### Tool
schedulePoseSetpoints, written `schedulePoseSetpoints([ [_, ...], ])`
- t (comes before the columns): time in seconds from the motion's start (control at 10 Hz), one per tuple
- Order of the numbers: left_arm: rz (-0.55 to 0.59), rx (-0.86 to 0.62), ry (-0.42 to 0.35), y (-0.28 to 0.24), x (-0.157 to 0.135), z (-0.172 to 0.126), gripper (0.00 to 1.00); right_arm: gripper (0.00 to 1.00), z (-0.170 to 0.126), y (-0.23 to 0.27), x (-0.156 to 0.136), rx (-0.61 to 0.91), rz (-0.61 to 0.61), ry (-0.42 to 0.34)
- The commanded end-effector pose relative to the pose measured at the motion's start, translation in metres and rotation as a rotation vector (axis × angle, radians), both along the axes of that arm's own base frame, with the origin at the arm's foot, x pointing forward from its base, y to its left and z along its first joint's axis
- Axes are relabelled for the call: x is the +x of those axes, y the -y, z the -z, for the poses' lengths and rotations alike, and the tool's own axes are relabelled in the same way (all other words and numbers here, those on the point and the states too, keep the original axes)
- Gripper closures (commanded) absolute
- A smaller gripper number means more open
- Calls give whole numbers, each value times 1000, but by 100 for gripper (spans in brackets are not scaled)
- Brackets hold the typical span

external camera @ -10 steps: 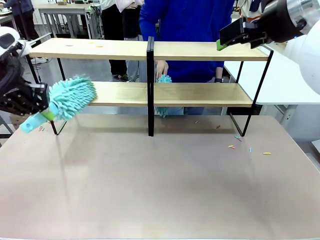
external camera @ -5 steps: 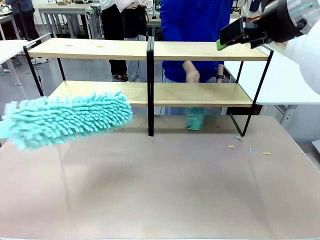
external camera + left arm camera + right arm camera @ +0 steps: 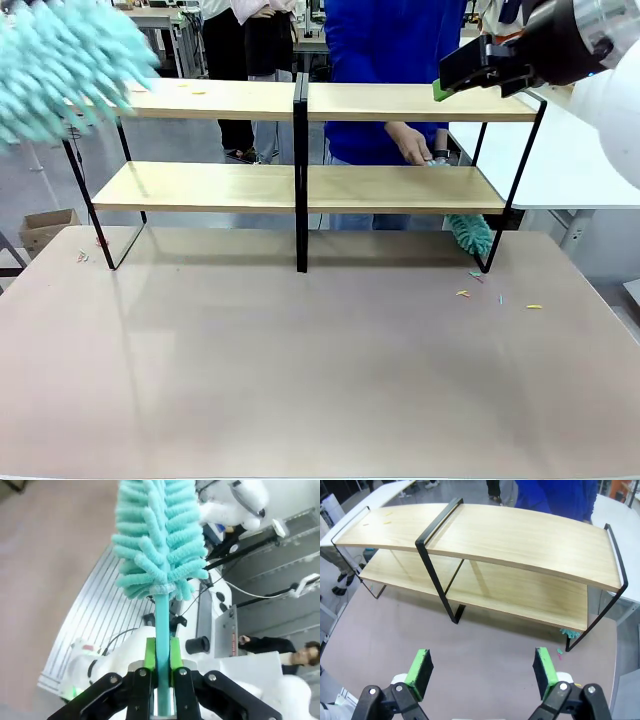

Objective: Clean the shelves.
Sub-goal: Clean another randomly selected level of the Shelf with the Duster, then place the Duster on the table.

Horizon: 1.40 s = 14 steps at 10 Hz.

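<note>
Pinching a teal duster (image 3: 160,540) by its handle, left claw (image 3: 161,655) holds it raised at upper left; shelves (image 3: 300,180) stand at worktop's far edge w/ person's hand (image 3: 410,142) behind them; right claw (image 3: 483,672) spread wide, empty, above shelves' right end

The front camera sits high at the robot's edge of the worktop (image 3: 320,380) and looks down across it at the shelves (image 3: 300,100) and a person behind them. The right wrist camera looks down from high up, past its own fingers (image 3: 420,672), onto the same shelves (image 3: 485,535) and worktop (image 3: 480,665). The left wrist camera sits very close behind its fingers (image 3: 149,655) and looks along a teal duster (image 3: 160,535) toward the room beyond.
</note>
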State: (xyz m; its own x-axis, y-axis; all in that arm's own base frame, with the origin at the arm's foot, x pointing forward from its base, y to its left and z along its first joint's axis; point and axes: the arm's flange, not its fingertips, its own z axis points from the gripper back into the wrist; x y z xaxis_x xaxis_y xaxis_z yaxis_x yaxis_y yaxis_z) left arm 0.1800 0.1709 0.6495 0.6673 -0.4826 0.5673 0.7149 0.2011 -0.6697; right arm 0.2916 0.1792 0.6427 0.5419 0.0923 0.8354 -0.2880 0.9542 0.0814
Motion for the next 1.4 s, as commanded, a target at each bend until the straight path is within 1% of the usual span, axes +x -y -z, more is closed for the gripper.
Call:
schedulePoseSetpoints([
  [0.0, 26, -94, 110, -44, -1, -29, 100, 0, -1, -1, 0, 6, 0, -2],
  [0.1, -93, -105, 173, -67, -9, -40, 100, 0, -1, -1, 0, 6, 0, -2],
  [0.3, -196, -116, 250, -102, -19, -54, 100, 0, -1, -1, 0, 6, 0, -2],
  [0.4, -342, -133, 235, -120, -23, -61, 100, 0, -1, -1, 0, 6, 0, -2],
  [0.5, -515, -186, 174, -137, -18, -65, 100, 0, -1, -1, 0, 6, 0, -2],
  [0.6, -764, -197, 39, -145, -7, -62, 100, 0, -1, -1, 0, 6, 0, -2],
  [0.7, -369, -121, 215, -131, -31, -59, 100, 0, -1, -1, 0, 6, 0, -2],
  [1.3, -369, -121, 215, -131, -31, -59, 100, 0, -1, -1, 0, 6, 0, -2],
])
